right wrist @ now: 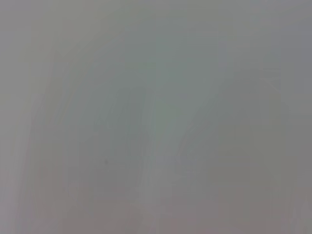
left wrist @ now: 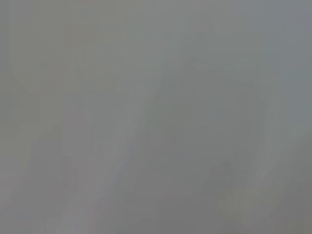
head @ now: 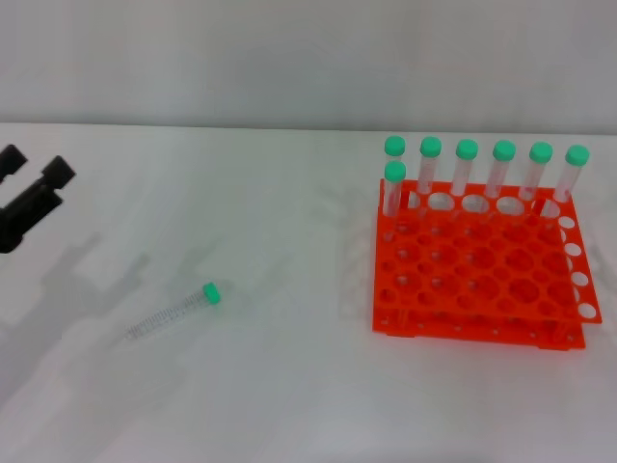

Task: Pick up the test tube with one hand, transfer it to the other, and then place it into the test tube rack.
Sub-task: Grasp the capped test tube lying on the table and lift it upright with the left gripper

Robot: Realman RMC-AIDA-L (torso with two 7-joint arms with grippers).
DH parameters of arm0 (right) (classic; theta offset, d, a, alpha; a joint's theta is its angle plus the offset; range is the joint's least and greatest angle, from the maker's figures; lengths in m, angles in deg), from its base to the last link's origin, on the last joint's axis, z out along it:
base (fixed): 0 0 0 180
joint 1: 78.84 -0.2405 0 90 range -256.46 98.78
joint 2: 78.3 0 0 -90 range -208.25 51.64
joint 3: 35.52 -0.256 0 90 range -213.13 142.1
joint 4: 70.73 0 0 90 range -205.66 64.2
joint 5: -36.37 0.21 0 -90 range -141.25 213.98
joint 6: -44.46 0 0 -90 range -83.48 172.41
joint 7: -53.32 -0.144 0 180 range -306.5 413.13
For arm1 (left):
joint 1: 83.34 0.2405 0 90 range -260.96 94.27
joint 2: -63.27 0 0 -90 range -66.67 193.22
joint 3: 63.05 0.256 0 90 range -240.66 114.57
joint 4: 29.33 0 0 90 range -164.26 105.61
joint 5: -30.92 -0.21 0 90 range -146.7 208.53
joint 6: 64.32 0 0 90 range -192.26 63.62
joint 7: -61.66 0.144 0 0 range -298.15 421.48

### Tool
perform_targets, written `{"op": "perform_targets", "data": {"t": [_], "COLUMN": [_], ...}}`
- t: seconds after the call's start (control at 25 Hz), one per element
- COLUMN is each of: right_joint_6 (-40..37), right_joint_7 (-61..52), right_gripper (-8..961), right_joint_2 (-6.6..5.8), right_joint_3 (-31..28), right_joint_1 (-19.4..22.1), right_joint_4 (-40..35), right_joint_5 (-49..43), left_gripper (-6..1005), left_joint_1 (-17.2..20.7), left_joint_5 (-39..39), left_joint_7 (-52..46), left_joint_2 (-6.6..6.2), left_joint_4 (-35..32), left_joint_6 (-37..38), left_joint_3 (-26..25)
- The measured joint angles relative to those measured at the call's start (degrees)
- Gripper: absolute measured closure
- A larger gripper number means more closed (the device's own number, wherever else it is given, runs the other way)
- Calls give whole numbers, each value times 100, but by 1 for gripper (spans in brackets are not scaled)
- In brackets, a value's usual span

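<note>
The test tube (head: 174,313) lies on its side on the white table, left of centre, with its green cap (head: 211,293) pointing toward the rack. The orange-red test tube rack (head: 482,289) stands on the right. Several identical green-capped tubes (head: 467,174) stand upright in its back row. My left gripper (head: 37,164) is at the far left edge, above and behind the lying tube and well apart from it. Its two black fingers (head: 58,172) are spread and hold nothing. My right gripper is out of view. Both wrist views show only a blank grey surface.
The white table (head: 289,386) runs to a pale wall at the back. Open table surface lies between the lying tube and the rack. The rack's front rows of holes (head: 482,280) hold no tubes.
</note>
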Motion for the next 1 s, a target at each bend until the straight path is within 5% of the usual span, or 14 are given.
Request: {"op": "perform_targets", "data": {"t": [0.4, 0.72, 1.0], "right_joint_6": [4, -2, -10], "right_joint_7": [63, 66, 66], "right_gripper": [124, 124, 124], "right_joint_2": [8, 27, 29], "right_joint_3": [2, 2, 2], "right_joint_1": [-20, 0, -2], "right_joint_4": [-2, -10, -78], "right_joint_5": [-1, -1, -1], "left_gripper": [107, 108, 109], "left_joint_1": [-228, -302, -794], "left_joint_5": [-552, -618, -1663], "left_joint_7": [-1369, -1665, -2707], "left_joint_2": [-13, -7, -32], "left_joint_4": [1590, 1979, 3788], "left_joint_6": [346, 432, 932], "left_joint_3": [9, 10, 15]}}
